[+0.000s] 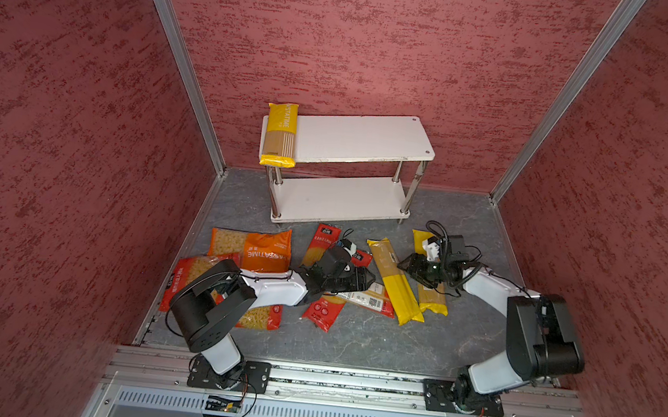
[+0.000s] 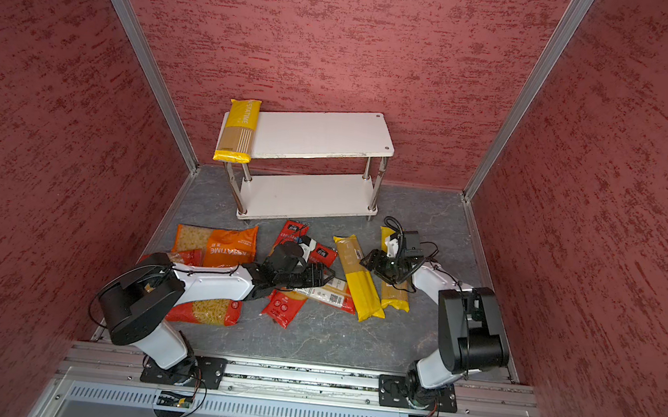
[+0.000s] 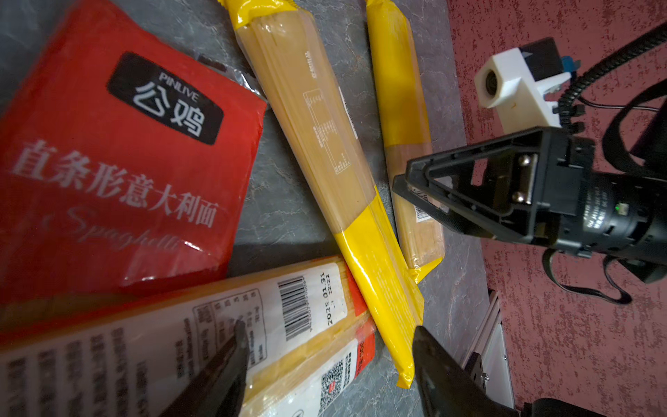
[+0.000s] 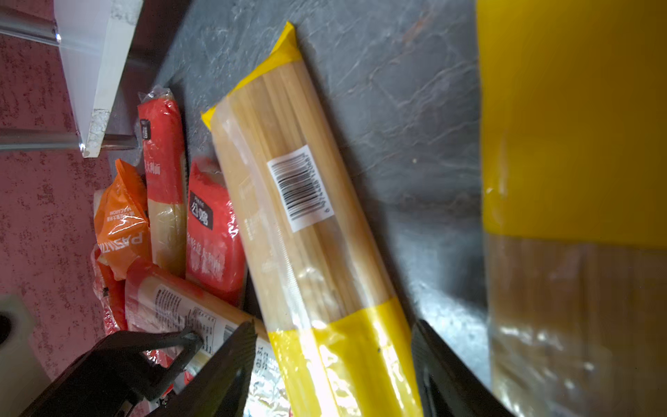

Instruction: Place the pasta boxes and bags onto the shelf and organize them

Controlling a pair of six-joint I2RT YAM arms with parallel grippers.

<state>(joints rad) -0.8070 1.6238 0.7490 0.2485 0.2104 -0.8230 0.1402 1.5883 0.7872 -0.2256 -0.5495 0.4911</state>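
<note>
**One spaghetti pack shelved, both claws spread over the floor pile**

One yellow PASTATIME spaghetti pack (image 1: 280, 135) lies across the left end of the top board of the shelf (image 1: 364, 137), with its near end overhanging the front edge. The other packs are scattered on the grey floor (image 1: 353, 336) in front of the shelf.

The left gripper (image 1: 361, 281) hangs low over a label-up red spaghetti bag (image 3: 180, 343). Its jaws are spread and nothing is pinched between them. Another red spaghetti bag (image 1: 323, 237) lies just behind it.

The right gripper (image 4: 332, 346) is spread as well, with one finger on either side of the slanted yellow spaghetti pack (image 4: 288, 216). I cannot tell whether the fingers touch it. The outer yellow spaghetti pack (image 1: 432, 300) lies just beside it, on the right in both top views.

Under the left arm sit an orange macaroni bag (image 1: 261, 248) and a red short-pasta bag (image 1: 259, 319).
</note>
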